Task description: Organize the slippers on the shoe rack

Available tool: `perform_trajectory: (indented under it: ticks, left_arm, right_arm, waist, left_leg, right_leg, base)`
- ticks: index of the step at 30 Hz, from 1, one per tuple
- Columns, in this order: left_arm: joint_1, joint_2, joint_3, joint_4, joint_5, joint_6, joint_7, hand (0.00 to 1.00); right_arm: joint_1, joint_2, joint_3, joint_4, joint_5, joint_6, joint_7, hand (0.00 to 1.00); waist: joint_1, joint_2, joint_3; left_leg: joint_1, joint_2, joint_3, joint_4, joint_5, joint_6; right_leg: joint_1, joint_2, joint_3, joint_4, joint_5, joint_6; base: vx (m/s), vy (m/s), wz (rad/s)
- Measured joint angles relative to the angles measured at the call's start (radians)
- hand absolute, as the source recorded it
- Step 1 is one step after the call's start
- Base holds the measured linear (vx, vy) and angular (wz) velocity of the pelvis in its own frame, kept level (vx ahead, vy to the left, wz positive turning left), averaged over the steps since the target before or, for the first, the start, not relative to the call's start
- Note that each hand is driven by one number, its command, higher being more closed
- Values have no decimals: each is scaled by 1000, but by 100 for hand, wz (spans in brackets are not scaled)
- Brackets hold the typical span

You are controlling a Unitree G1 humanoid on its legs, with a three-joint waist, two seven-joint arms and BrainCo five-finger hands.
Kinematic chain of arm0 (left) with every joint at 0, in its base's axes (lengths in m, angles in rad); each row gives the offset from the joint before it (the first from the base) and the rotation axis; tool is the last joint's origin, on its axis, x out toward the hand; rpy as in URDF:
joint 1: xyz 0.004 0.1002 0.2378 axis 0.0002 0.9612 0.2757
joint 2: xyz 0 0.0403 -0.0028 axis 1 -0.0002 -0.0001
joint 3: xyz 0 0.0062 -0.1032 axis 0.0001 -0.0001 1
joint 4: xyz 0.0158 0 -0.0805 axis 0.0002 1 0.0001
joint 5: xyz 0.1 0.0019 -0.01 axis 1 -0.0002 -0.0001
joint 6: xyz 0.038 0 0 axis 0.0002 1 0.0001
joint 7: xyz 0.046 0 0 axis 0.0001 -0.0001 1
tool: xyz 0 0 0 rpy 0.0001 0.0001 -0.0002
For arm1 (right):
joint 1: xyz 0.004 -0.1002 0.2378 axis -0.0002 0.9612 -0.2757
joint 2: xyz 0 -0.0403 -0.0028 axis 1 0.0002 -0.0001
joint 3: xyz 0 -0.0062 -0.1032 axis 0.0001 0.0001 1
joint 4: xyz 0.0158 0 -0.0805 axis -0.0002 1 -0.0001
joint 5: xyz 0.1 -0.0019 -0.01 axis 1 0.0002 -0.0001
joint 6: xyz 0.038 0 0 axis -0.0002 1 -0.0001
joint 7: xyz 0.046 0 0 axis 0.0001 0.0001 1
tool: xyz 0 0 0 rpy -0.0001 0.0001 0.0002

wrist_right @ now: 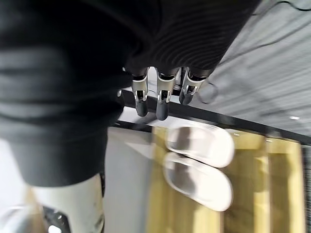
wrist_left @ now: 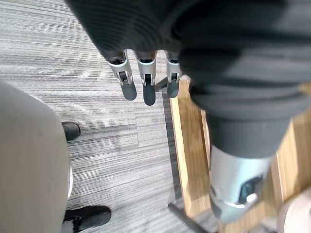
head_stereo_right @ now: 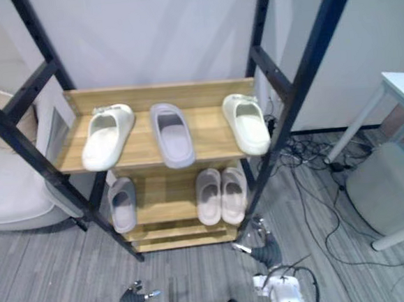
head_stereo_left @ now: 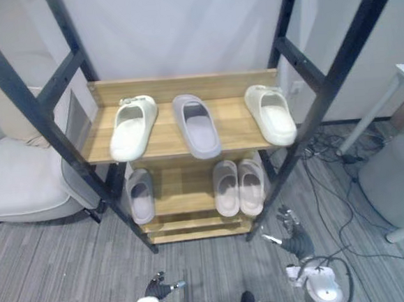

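Left hand [head_stereo_left: 157, 286] and right hand [head_stereo_left: 296, 240] low near floor, fingers loose, holding nothing. Shoe rack [head_stereo_left: 183, 86] at 12 o'clock. Top shelf: grey slipper [head_stereo_left: 196, 125] in middle, first cream slipper [head_stereo_left: 131, 127] at its 9 o'clock, second cream slipper [head_stereo_left: 270, 114] at 3. Likely light, soft, bendy; grab by toe strap.

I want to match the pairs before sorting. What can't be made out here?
- Far ends of the lone grey slipper and the pale pair below: both eye views, hidden under the upper shelf.
- Back of the lower shelf: eye views, covered by the upper shelf.
- Pale pair's surface detail: right wrist view, blurred.
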Motion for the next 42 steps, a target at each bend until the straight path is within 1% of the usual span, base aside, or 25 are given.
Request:
perform_trajectory:
  ticks: [3,4,6,9,12,17,19,23,26,28,31,32,35,38,42]
  left_arm:
    - [0,-3,-8,0,1,-6,0,0]
    - [0,-4,-8,0,1,-7,0,0]
    - [3,-9,-8,0,9,-14,-2,0]
    - [3,-9,-10,0,23,-15,-5,0]
    - [0,-10,-10,-1,26,-16,-6,0]
    - [-1,-10,-8,-1,30,-16,-9,0]
    - [0,-10,-7,-9,30,-16,-9,0]
    - [4,-9,-6,-19,30,-16,-11,0]
    - [4,-6,-5,-19,29,-16,-11,0]
    - [5,-5,1,-20,28,-16,-14,0]
    - [5,-6,3,-21,28,-16,-17,0]
    - [5,-4,3,-27,27,-16,-25,0]
    - [10,-2,3,-40,18,-17,-26,0]
    - [11,1,3,-42,17,-17,-26,0]
    - [11,6,2,-57,16,-17,-26,0]
  right_arm:
    - [-4,-3,4,-101,-29,-6,-2,0]
    - [-6,-3,5,-108,-31,-9,-2,0]
    - [-26,-9,5,-179,-33,-37,-10,0]
    - [-77,-14,4,-204,-42,-44,-27,0]
    - [-144,-34,3,-208,-70,-44,-51,0]
    - [-245,-55,-12,-213,-72,-43,-85,0]
    - [-315,-83,-10,-213,-72,-42,-92,0]
    - [-391,-117,-11,-200,-70,-41,-104,0]
    - [-474,-145,-14,-130,-69,-38,-111,0]
    - [-538,-171,-24,-52,-63,-27,-118,0]
    - [-602,-182,-47,22,-59,-17,-130,0]
    - [-650,-205,-50,72,-46,-10,-135,0]
    - [-730,-220,-51,163,8,-5,-158,0]
    - [-795,-233,-50,221,15,-3,-164,0]
    - [-908,-261,-49,352,33,9,-168,0]
  waist:
    - [0,10,0]
    - [0,11,0]
    - [2,19,-7]
    - [2,23,-10]
    - [7,24,-10]
    - [10,22,-9]
    - [18,19,-9]
    - [20,13,-6]
    - [22,9,-9]
    - [23,5,-9]
    - [26,5,-9]
    - [26,4,-10]
    - [30,1,-8]
    - [32,-5,-6]
    - [47,-14,-1]
  left_leg:
    - [-3,6,1,-8,7,-11]
    - [-3,6,1,-9,7,-11]
    - [-2,12,-7,-15,14,-8]
    - [-1,11,-23,-26,24,-10]
    - [-2,12,-29,-27,25,-10]
    - [-2,7,-54,-29,27,-6]
    - [-3,4,-63,-33,31,-4]
    - [-6,2,-82,-49,45,-3]
    - [-22,1,-95,-65,59,-4]
    - [-38,1,-108,-68,66,-4]
    - [-41,0,-117,-76,70,-4]
    - [-54,-1,-127,-75,71,-3]
    - [-66,-2,-138,-76,73,-2]
    - [-73,-4,-142,-75,76,-1]
    - [-76,-6,-148,-75,78,0]
  right_leg:
    - [-8,7,2,0,1,-1]
    - [-8,8,2,0,1,-1]
    - [-8,15,-5,0,1,-10]
    - [-7,20,-22,7,-2,-10]
    - [-5,21,-25,7,-4,-9]
    - [8,15,-49,4,-9,-3]
    - [9,13,-55,0,-10,-2]
    - [8,10,-71,0,-11,-2]
    - [-9,10,-81,4,-11,-2]
    - [-20,9,-97,7,-11,-2]
    - [-22,8,-106,7,-12,-2]
    - [-29,7,-113,7,-12,-2]
    - [-35,6,-123,7,-12,-2]
    - [-46,4,-124,7,-12,-2]
    - [-46,3,-129,7,-12,-2]
  base:
    - [-2,-9,-5]
    - [38,-10,3]
    - [63,-9,8]
    - [78,2,13]
    - [58,16,6]
    - [-10,11,15]
    - [-46,6,9]
    - [-27,-6,15]
    - [-17,-7,12]
    - [13,-5,16]
    - [14,6,12]
    - [12,14,15]
    - [11,14,12]
    - [5,13,5]
    - [-2,6,3]
